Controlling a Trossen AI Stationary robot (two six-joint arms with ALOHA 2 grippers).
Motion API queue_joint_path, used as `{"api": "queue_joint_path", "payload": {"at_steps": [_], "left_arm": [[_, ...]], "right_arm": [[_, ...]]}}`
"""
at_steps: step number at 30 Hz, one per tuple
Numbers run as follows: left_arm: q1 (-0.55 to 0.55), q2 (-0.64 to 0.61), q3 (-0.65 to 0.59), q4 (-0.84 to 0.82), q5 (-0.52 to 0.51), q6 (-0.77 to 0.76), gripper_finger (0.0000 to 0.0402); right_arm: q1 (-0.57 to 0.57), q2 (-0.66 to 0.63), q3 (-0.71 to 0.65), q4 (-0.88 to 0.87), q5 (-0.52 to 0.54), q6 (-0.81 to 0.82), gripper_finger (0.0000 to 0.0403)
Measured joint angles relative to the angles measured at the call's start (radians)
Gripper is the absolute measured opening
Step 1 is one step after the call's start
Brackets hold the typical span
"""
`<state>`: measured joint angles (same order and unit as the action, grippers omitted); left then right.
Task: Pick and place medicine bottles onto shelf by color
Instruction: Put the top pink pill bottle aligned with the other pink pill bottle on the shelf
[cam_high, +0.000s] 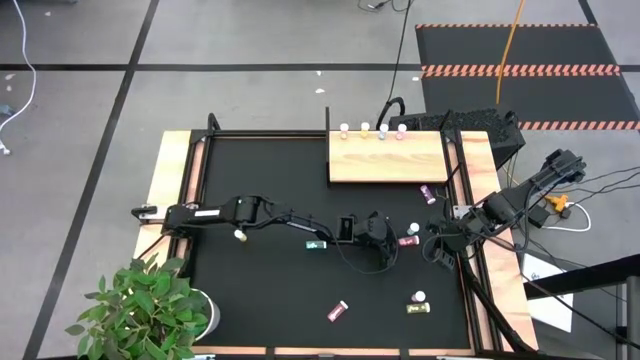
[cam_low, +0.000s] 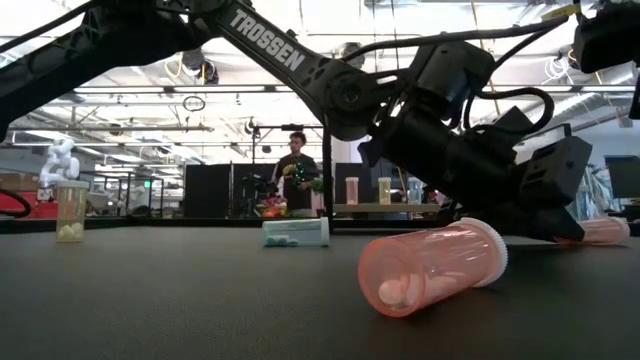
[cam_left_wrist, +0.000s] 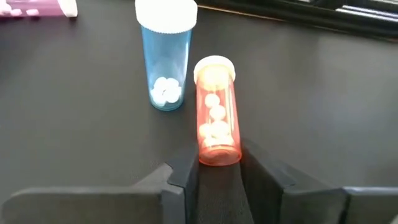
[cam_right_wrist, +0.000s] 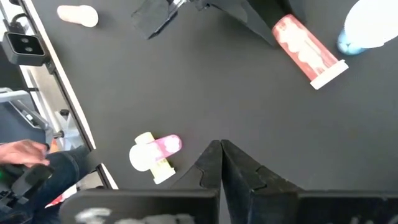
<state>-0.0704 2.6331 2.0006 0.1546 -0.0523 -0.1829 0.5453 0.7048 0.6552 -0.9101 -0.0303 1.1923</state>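
An orange medicine bottle with a white cap lies on its side on the black mat, its cap beside an upright blue bottle. My left gripper, reaching from the table's left, is shut on the orange bottle. My right gripper hangs shut over the mat's right part and holds nothing. The shelf lies at the far right with several bottles upright along its far edge. My left gripper pinches the orange bottle's bottom end, opposite the cap, between its two fingers. The fingers come from the table's left, slanting slightly down, and lie along the bottle. The bottle lies on its side on the mat, cap toward the table's right.
Loose bottles lie on the mat: teal, pink, yellow-green, purple, a pale one, and an upright pink one beside the yellow-green one near my right gripper. A potted plant stands at the near left corner.
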Motion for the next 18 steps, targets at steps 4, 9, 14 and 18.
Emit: {"api": "queue_joint_path", "payload": {"at_steps": [4, 9, 14, 18], "left_arm": [[0.000, 0.000, 0.000, 0.012, 0.001, -0.037, 0.0092], [0.000, -0.007, -0.001, -0.006, 0.011, -0.107, 0.0103], [0.000, -0.068, -0.002, -0.006, 0.082, -0.262, 0.0105], [0.000, -0.145, 0.000, -0.045, 0.170, -0.361, 0.0105]], "right_arm": [[0.000, 0.000, 0.000, 0.025, 0.001, 0.000, 0.0000], [0.000, -0.027, 0.001, 0.108, 0.014, -0.005, 0.0000], [0.000, -0.123, 0.032, 0.287, 0.133, -0.099, 0.0000], [-0.001, -0.222, 0.052, 0.524, 0.187, -0.298, 0.0000]]}}
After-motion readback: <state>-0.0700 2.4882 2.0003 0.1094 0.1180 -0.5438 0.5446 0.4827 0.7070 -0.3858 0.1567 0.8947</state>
